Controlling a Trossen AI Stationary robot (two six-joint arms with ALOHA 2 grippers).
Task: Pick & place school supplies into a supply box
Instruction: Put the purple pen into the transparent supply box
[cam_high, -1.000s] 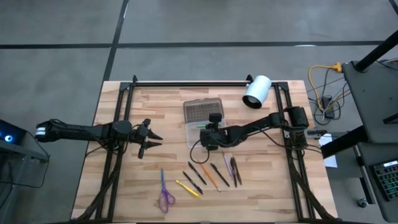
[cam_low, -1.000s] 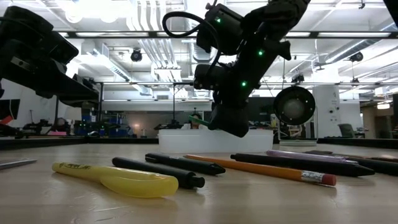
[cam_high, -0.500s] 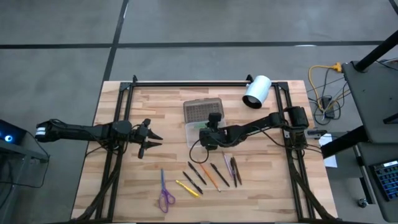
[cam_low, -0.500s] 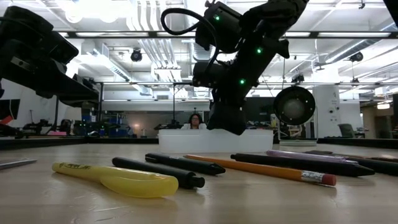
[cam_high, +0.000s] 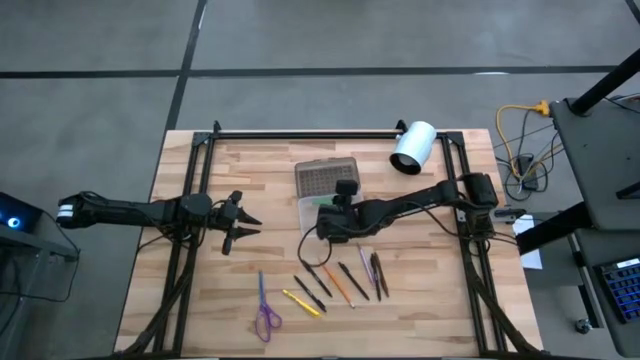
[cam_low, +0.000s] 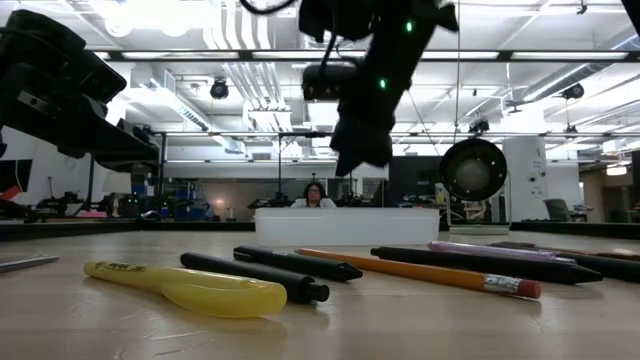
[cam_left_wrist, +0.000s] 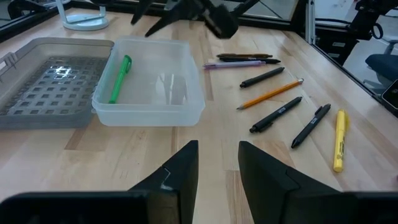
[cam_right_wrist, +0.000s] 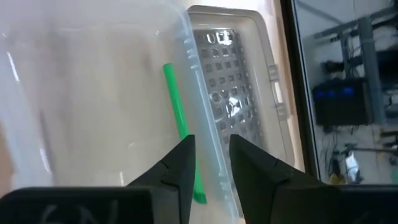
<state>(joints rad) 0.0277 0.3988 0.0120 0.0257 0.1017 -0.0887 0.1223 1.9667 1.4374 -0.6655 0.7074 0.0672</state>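
Over the desk's (cam_high: 200, 290) left half, the left gripper (cam_high: 243, 225) hangs with jaws parted and empty. Right of it, a green pen (cam_left_wrist: 119, 78) lies inside the clear supply box (cam_left_wrist: 149, 84). Above the box, the right gripper (cam_high: 327, 222) hovers, jaws apart, holding nothing, with remaining pens (cam_high: 335, 282) lying nearer the desk's front.

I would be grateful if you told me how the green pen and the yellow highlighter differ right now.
The green pen lies inside the clear supply box, along the wall beside the grey lid; the yellow highlighter lies out on the bare table. The green pen is alone in the box; the yellow highlighter lies at one end of a loose row of pens. Both lie flat, and neither is held.
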